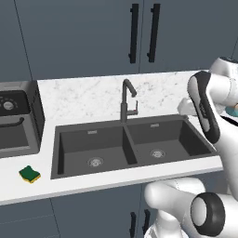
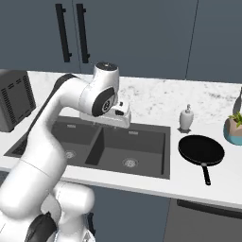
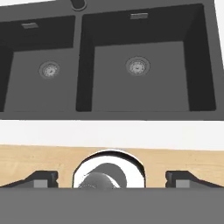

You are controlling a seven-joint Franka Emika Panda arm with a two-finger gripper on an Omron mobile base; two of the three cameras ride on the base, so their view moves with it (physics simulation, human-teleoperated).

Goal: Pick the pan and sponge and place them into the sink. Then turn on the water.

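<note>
The tool (image 3: 111, 179) hangs over the sink (image 3: 78, 65) with its two dark fingertips (image 3: 41, 178) spread wide at the bottom of the hand view, nothing between them. Both basins lie bare below it, a round drain in each.

In the left base view the sponge (image 1: 29, 174), green over yellow, sits on the white table (image 1: 83, 95) at the lower left, beside the sink's left edge. The tap (image 1: 127, 98) stands upright behind the divider.

In the right base view the black pan (image 2: 201, 151) rests on the table right of the sink, handle pointing toward the front edge. A small white bottle (image 2: 186, 118) stands just behind it.
</note>
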